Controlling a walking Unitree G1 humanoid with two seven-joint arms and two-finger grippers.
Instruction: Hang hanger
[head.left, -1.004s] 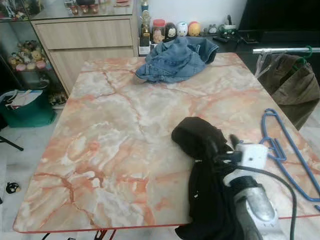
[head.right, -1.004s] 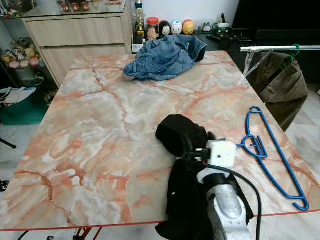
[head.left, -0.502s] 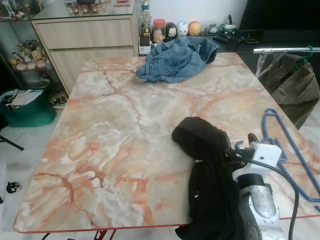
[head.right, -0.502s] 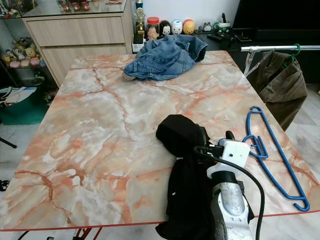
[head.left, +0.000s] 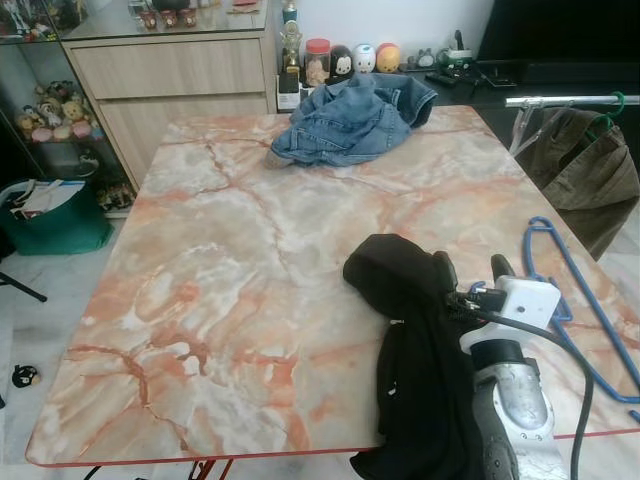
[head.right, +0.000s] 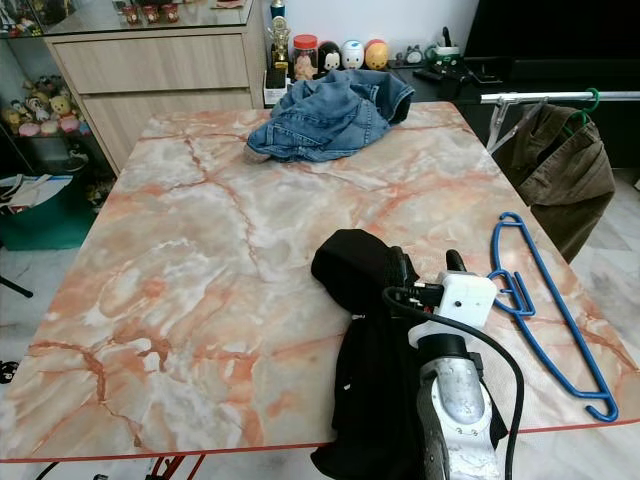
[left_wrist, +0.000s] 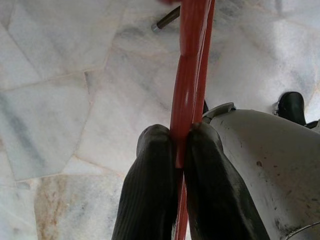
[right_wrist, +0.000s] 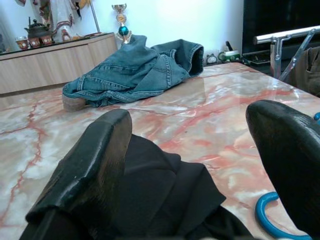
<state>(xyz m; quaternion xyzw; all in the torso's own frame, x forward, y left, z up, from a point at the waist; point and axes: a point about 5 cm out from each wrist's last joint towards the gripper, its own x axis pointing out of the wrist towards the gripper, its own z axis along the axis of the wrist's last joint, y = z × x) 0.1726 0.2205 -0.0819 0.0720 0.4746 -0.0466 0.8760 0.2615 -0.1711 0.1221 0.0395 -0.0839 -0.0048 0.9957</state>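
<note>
R end effector (head.right: 424, 264) shifted right since 1s ago | open, over black garment (head.right: 375, 330) | blue hanger (head.right: 545, 300) just right

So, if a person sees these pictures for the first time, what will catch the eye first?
Probably the right gripper, open, low over the near side of the marble table, between a black garment hanging over the near edge and a blue hanger lying flat to its right. Then the denim jacket heaped at the far edge.

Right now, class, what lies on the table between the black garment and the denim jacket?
Nothing: in the left eye view, bare marble table separates the black garment from the denim jacket.
</note>
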